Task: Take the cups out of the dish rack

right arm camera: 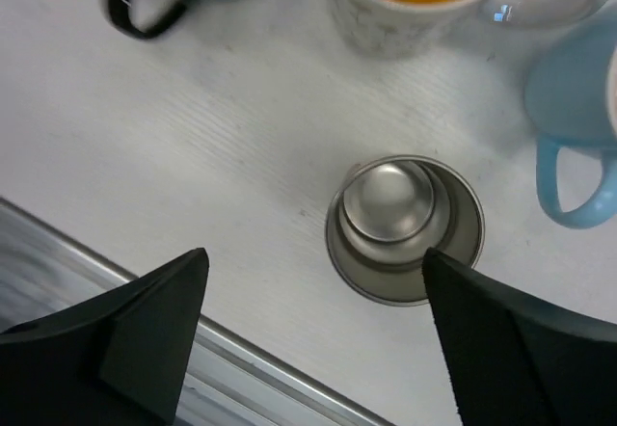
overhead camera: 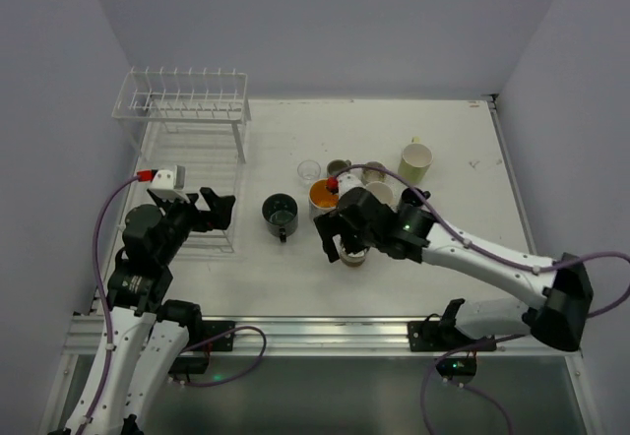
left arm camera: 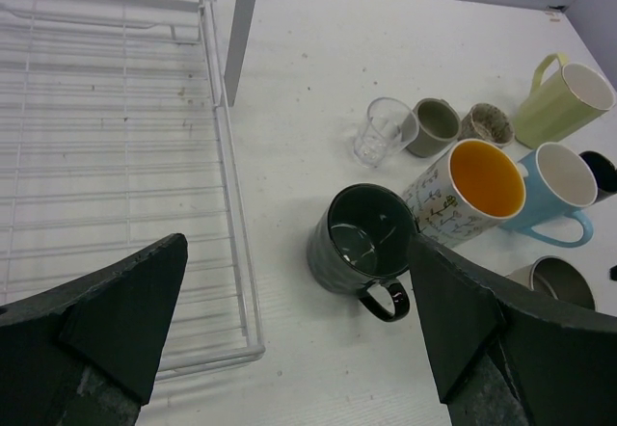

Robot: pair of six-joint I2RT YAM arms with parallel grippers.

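The white wire dish rack point(overhead camera: 187, 120) stands at the far left, and no cup shows in it; its flat tray also shows in the left wrist view point(left arm camera: 116, 156). The cups stand together on the table: dark grey mug point(overhead camera: 281, 214) point(left arm camera: 359, 240), clear glass point(overhead camera: 308, 170), tan cup point(overhead camera: 339, 167), orange-inside mug point(overhead camera: 323, 195) point(right arm camera: 415, 2), light blue mug point(left arm camera: 554, 190), pale yellow-green mug point(overhead camera: 415, 160), black cup point(overhead camera: 413, 197). My left gripper point(overhead camera: 217, 209) point(left arm camera: 299, 330) is open and empty above the right edge of the tray. My right gripper point(overhead camera: 340, 238) point(right arm camera: 313, 339) is open above the upright metallic cup point(right arm camera: 405, 228).
A speckled cup point(left arm camera: 487, 122) stands beside the tan cup. The table's metal front rail point(right arm camera: 145, 291) runs close below the right gripper. Grey walls close in the table on the left, the back and the right.
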